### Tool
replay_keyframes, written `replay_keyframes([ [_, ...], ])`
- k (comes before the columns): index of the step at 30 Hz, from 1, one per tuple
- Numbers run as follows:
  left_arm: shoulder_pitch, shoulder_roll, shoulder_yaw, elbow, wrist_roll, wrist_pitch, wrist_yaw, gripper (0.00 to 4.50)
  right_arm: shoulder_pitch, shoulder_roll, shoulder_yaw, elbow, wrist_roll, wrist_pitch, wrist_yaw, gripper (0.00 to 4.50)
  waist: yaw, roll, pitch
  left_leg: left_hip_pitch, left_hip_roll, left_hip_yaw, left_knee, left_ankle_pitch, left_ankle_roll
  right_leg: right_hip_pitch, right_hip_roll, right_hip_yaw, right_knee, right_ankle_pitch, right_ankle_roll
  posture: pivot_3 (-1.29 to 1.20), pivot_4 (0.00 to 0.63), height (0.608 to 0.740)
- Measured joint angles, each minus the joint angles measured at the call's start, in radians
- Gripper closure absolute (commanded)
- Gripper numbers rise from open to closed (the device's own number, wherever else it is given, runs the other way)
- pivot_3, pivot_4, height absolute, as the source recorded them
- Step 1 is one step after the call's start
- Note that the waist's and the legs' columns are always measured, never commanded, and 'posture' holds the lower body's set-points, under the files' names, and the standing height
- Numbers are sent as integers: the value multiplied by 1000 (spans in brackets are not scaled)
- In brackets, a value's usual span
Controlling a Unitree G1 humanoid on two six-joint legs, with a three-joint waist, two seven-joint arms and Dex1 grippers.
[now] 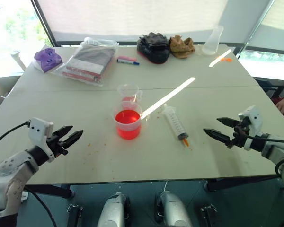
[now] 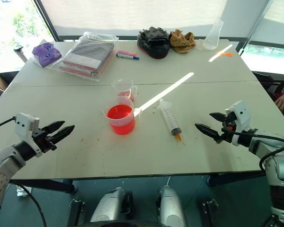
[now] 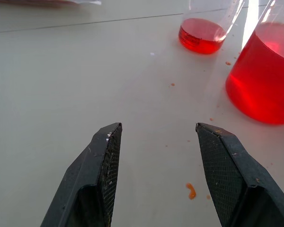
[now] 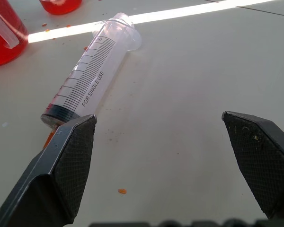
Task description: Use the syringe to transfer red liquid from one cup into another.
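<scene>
The syringe (image 1: 175, 122) lies flat on the tabletop (image 1: 85, 104), just right of the big cup (image 1: 128, 123) of red liquid (image 1: 128, 124); the small cup (image 1: 128, 91) stands just beyond. Left claw (image 1: 72, 134) and right claw (image 1: 217, 129) hover spread apart, grasping nothing.

A pale, flat table (image 1: 85, 156) carries a wide clear plastic cup of red liquid (image 1: 128, 124) near centre, a smaller narrow clear cup (image 1: 128, 92) just beyond it, and a large clear syringe with orange tip (image 1: 174, 122) lying flat to the right. Far edge: purple object (image 1: 47, 59), bagged packets (image 1: 90, 59), markers (image 1: 128, 60), black and tan cloths (image 1: 154, 46), conical clear flask (image 1: 213, 40). Orange specks mark the surface.
</scene>
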Motion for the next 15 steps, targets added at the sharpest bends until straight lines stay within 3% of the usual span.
replay_keyframes([
  [4, -33, 64, 5, 11, -48, 34, -70, 1915, -152, -18, 15, -8, 85, 213, -45, 65, -11, 0, 0, 0, 0, 1, 0, 0, 0, -2, 0, 1, 2, 0, -1, 0, 150, 740],
  [7, -62, 130, 10, 46, -42, 10, -144, 1915, -342, -100, 132, -51, 90, 383, -59, 65, -12, 2, 1, 0, 1, 1, 0, 0, 0, -4, 1, 1, 3, 0, -1, 0, 150, 740],
  [9, -93, 119, -4, 95, -15, -44, -162, 1915, -488, -68, 212, -52, 89, 497, -93, 65, -12, 2, 1, -1, 1, 1, -1, 0, 0, -5, 1, 1, 3, 1, -1, 0, 150, 740],
  [15, -84, 6, -71, 139, 63, -189, -168, 1915, -701, 39, 371, 30, 103, 752, -132, 65, -6, 1, 1, -10, -2, 2, 1, 0, 1, -10, -4, 0, 2, 1, -1, 0, 150, 740],
])
